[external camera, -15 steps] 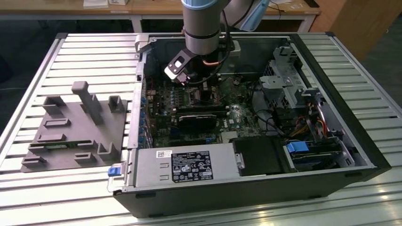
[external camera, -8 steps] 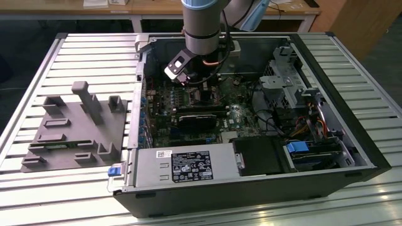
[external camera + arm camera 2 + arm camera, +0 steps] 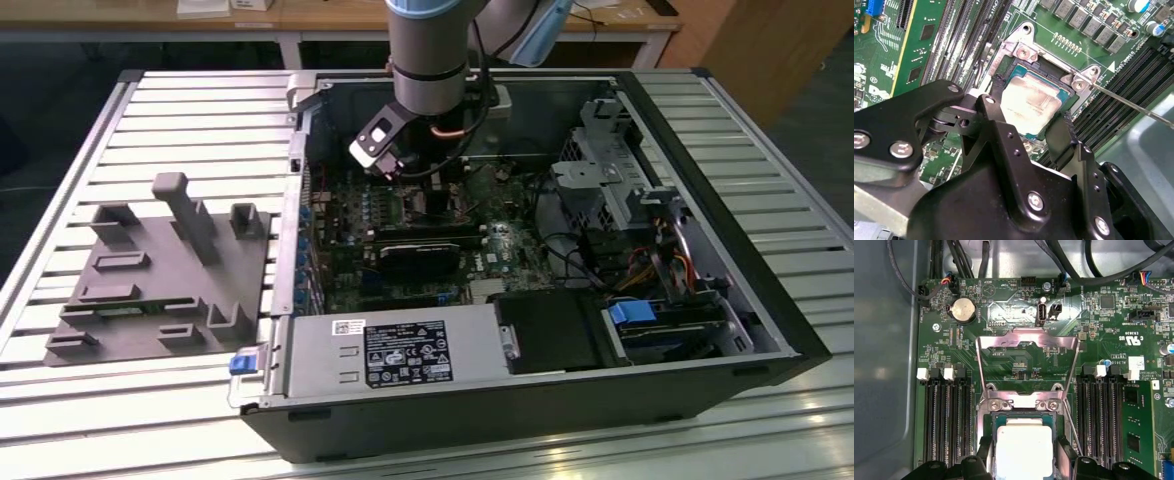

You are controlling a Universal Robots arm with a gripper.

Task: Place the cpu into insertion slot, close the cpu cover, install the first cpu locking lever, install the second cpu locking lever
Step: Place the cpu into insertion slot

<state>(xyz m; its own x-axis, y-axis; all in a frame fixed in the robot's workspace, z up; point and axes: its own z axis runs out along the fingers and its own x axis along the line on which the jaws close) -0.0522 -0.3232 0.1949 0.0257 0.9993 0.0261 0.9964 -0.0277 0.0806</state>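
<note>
Black two-finger gripper (image 3: pixel 1029 105) reaching into open dark computer case (image 3: pixel 400 420). Fingers (image 3: pixel 1060 139) straddling opposite edges of small silvery-topped square cpu (image 3: pixel 1026 96), its near edge hiding under gripper body. Cpu sitting in black-framed, metal-rimmed insertion slot (image 3: pixel 1021 404). Thin silver frame cpu cover (image 3: pixel 999 341) standing raised behind. Long black memory slots (image 3: pixel 946 415) crowding both flanks.
</note>
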